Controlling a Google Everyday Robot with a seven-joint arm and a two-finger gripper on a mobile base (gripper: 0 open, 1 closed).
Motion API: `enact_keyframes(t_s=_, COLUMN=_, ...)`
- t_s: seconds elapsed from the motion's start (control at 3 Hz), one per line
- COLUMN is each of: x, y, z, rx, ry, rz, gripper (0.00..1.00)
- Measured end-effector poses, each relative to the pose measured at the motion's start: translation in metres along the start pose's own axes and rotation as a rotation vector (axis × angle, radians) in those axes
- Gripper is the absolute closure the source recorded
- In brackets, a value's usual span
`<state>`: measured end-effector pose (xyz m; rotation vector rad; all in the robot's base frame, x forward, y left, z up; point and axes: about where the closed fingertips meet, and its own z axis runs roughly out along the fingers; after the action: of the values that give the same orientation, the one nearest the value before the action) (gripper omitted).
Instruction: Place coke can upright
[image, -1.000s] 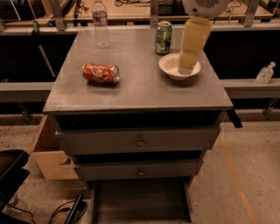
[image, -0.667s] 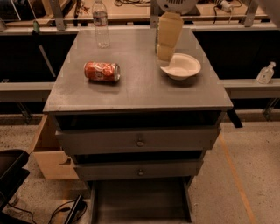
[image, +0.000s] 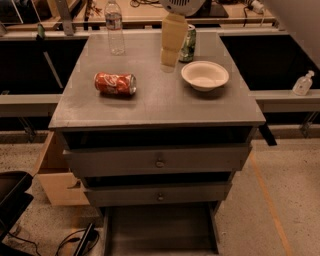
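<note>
The coke can (image: 115, 83) is red-orange with white lettering and lies on its side on the left half of the grey cabinet top (image: 160, 107). My gripper (image: 170, 59) hangs down from the top of the view over the back middle of the top. It is to the right of the coke can and farther back, well apart from it, and holds nothing that I can see.
A white bowl (image: 205, 75) sits right of the gripper. A green can (image: 189, 44) stands behind it, partly hidden. A clear plastic bottle (image: 114, 27) stands at the back left. Three drawers (image: 159, 161) are below; a cardboard box (image: 55, 175) is on the floor at left.
My gripper has moved left, from over the white bowl to the back middle of the top, closer to the coke can. The can has not moved.
</note>
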<state>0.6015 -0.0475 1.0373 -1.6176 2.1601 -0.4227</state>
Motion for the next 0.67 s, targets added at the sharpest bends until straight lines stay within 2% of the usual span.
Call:
enact_keyframes(t_s=0.33, x=-0.013, y=-0.001, z=0.003, rx=0.012, ry=-0.006, rz=-0.023, gripper=0.00)
enact_keyframes(t_s=0.67, x=-0.054, y=0.005, z=0.022, rx=0.008, ry=0.002, rz=-0.093, gripper=0.00)
